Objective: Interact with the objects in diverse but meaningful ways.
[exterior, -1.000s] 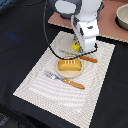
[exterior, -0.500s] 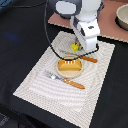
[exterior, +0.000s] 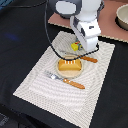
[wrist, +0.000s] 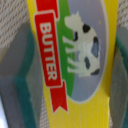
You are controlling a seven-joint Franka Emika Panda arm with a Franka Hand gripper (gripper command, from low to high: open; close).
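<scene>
1. Your claw [exterior: 76, 47] hangs low over the far part of the striped placemat [exterior: 45, 85], near the exterior view's middle.
2. In the wrist view, the butter block [wrist: 70, 60] fills the gap between the two green-edged pads [wrist: 25, 75], one on each side. The pads sit right at the block's sides and press it.
3. The butter block shows a red "BUTTER" banner and a cow picture. In the exterior view only a yellow bit of it peeks out beside the claw.
4. The bread loaf [exterior: 69, 66] lies on a small plate [exterior: 61, 73] just in front of the claw.
5. A fork [exterior: 65, 80] with an orange handle lies beside the plate on the nearer side, and a knife [exterior: 86, 58] lies on the farther side.
6. The placemat rests on the dark worktop [exterior: 20, 35].
</scene>
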